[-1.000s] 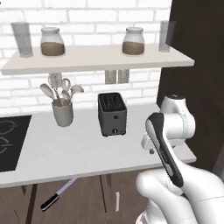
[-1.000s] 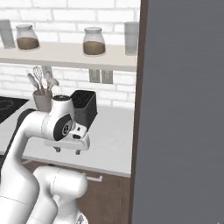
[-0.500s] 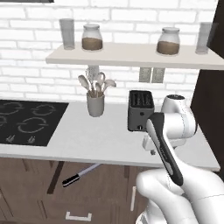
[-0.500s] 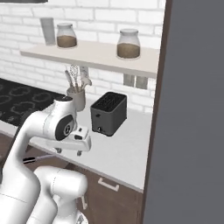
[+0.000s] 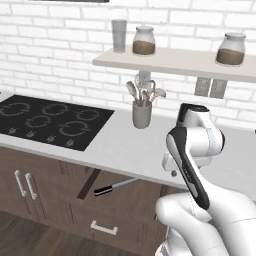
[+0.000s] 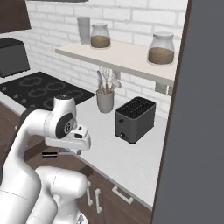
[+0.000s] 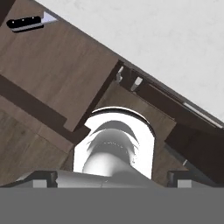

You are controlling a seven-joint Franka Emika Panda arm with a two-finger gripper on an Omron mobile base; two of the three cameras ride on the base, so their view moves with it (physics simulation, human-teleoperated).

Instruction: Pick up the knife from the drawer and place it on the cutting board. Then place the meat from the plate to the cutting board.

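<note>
Gripper (image 6: 70, 148) jaws wide apart, holding nothing | knife (image 5: 114, 187) in the drawer (image 5: 92, 181) under the counter lip, well left of and below the gripper | long axis diagonal to the counter front, black handle at the far-left end, blade toward the gripper

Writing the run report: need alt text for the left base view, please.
A black-handled knife pokes out of an open drawer under a grey counter, with the white robot arm rising at lower right. A black stovetop sits left, a utensil holder behind.
</note>
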